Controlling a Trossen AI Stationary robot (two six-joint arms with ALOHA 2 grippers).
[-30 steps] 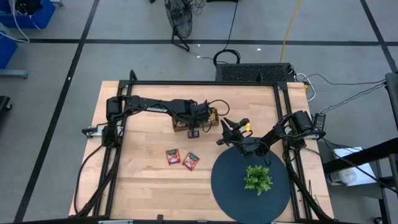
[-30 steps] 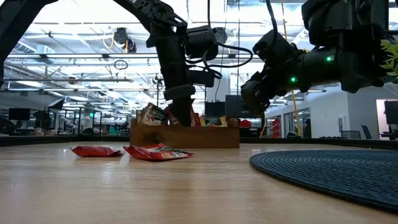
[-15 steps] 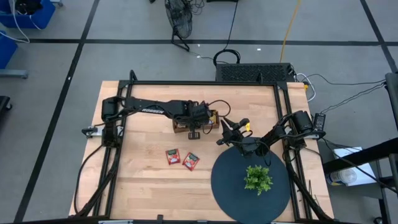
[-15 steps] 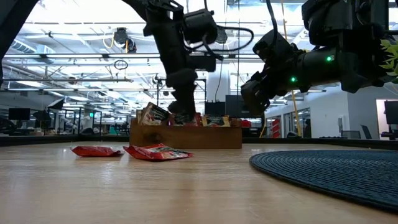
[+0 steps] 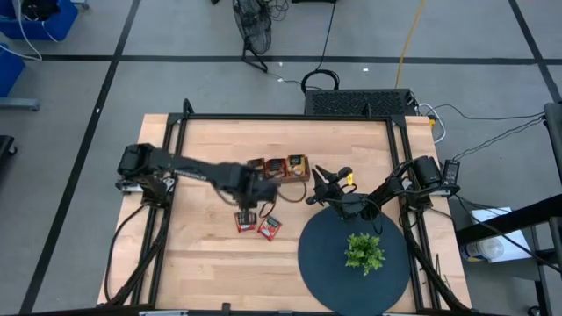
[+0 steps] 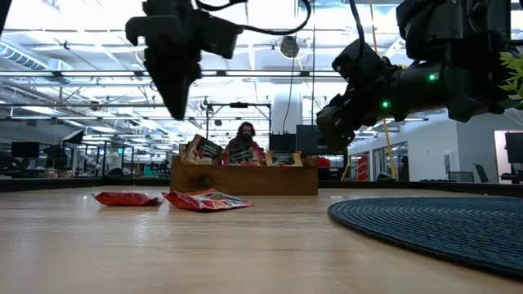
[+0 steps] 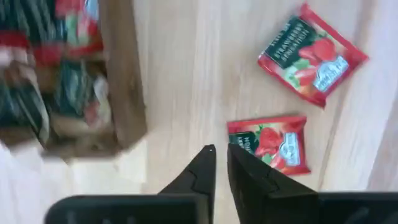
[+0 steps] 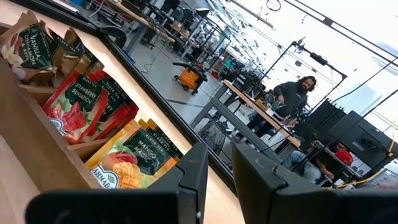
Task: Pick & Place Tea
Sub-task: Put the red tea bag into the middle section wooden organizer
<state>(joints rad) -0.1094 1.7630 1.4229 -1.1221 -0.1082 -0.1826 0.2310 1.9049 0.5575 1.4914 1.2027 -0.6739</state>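
Sachets (image 5: 256, 224) under nearly closed, empty left end effector (image 7: 221, 163); tray (image 5: 279, 168), mat (image 5: 327, 263) nearby.

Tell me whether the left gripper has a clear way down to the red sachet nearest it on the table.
Probably yes. The left gripper hangs well above the red sachet, fingers nearly together, nothing between them; the wooden tray stands off to one side.

Bright overhead light; low view backlit; left wrist view motion-blurred.
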